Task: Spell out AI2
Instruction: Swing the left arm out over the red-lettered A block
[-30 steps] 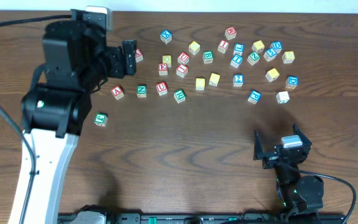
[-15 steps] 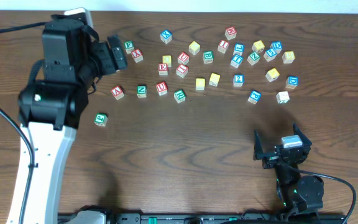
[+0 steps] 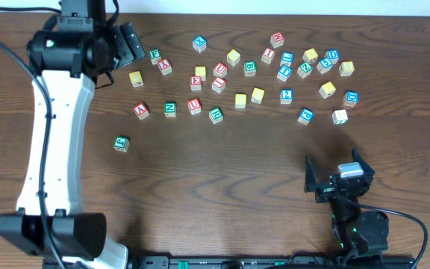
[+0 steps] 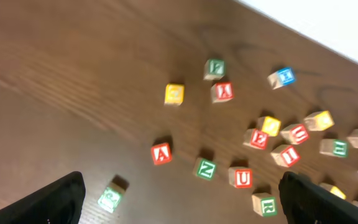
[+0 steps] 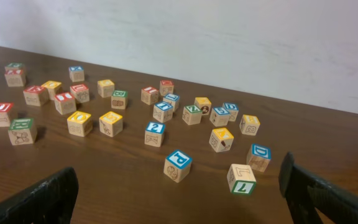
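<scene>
Red A cube [image 3: 141,110] stands alone on the table [image 3: 222,172] at the left end of the scatter, beside a green-lettered cube [image 3: 170,109]. Blue 2 cube [image 5: 155,132] is in the right half. Red I cube: not identified with confidence.

Left gripper [image 3: 131,43] is spread wide and empty at the far edge. A lies just robot-ward of it, so the left arm is nearer. Right gripper [image 3: 336,169] is wide, empty and low, nearer the 2.

Cubes have no long axis. No containers.

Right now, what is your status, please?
Left gripper, right gripper open, empty. Red A, blue 2, likely red I scattered, unplaced. Other cubes crowd the I.
</scene>
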